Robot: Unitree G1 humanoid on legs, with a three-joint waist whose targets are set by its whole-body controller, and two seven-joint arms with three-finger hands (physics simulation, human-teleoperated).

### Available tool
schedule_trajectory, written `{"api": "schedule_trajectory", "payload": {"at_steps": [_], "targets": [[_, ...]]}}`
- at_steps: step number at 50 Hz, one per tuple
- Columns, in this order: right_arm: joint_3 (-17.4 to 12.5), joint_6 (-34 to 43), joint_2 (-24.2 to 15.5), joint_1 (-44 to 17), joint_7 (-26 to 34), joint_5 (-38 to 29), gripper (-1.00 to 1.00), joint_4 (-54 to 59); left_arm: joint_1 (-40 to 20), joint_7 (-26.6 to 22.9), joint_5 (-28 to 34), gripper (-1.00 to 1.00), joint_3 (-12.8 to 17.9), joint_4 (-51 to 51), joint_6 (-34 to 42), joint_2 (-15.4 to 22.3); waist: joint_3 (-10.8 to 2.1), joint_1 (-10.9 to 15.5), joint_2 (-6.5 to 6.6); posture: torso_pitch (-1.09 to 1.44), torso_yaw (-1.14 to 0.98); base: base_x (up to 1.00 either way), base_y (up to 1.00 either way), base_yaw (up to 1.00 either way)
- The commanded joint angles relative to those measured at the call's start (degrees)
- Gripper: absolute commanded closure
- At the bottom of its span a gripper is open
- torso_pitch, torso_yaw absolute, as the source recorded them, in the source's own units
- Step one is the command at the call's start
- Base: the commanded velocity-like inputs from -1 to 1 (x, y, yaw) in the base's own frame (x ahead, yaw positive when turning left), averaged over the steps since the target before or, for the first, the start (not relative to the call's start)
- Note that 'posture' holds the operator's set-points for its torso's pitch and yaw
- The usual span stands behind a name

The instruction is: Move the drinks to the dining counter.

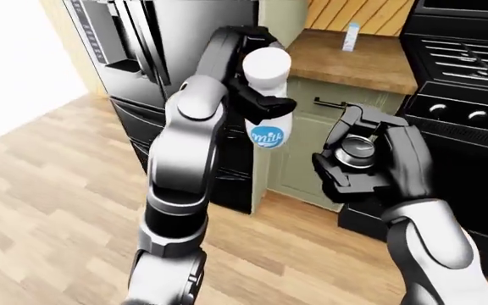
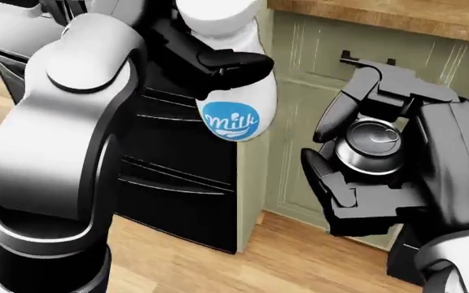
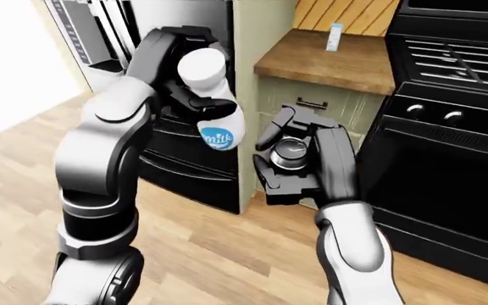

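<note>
Milk bottle [image 2: 230, 91] sits clamped in the left hand [image 2: 210, 64] at about 11 o'clock in the head view, can [image 2: 369, 149] gripped by the right hand [image 2: 381, 171] at 3 o'clock, both carried chest-high, probably so nothing spills heading to the dining counter.

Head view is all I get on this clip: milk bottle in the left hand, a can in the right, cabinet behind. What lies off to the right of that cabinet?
Observer: A black stove stands right of the cabinet, with knobs along its upper edge.
Operator: Anything left on the wooden counter?
Observer: Yes, a small carton stands upright at the top of the wooden counter, against the slatted wall.
Operator: And on the milk bottle's side?
Observer: A tall black fridge fills the upper left, and bare wood floor spreads below it. No dining counter shows in any view.
</note>
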Motion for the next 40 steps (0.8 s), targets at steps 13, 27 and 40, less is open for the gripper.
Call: {"api": "schedule_trajectory", "payload": {"at_steps": [13, 27, 40], "targets": [[-0.39, -2.19, -0.39, -0.89, 0.4, 0.12, 1.0, -2.17, -1.98, 0.55, 1.19, 1.0, 0.43, -2.27, -1.1, -0.16, -1.32, -1.03, -11.37, 0.0, 0.0, 0.0, 0.0, 1.0], [-0.31, -2.36, -0.41, -0.77, 0.61, -0.06, 1.0, -2.06, -2.02, 0.31, 1.32, 1.0, 0.58, -2.45, -1.04, 0.04, -3.44, -0.93, 1.89, 0.0, 0.0, 0.0, 0.0, 1.0], [-0.13, -3.1, -0.1, 0.02, 0.76, -0.23, 1.0, -1.87, -1.35, 0.31, 1.41, 1.0, 0.56, -2.82, -1.12, -0.03, -0.61, -0.52, -8.28, 0.0, 0.0, 0.0, 0.0, 1.0]]}}
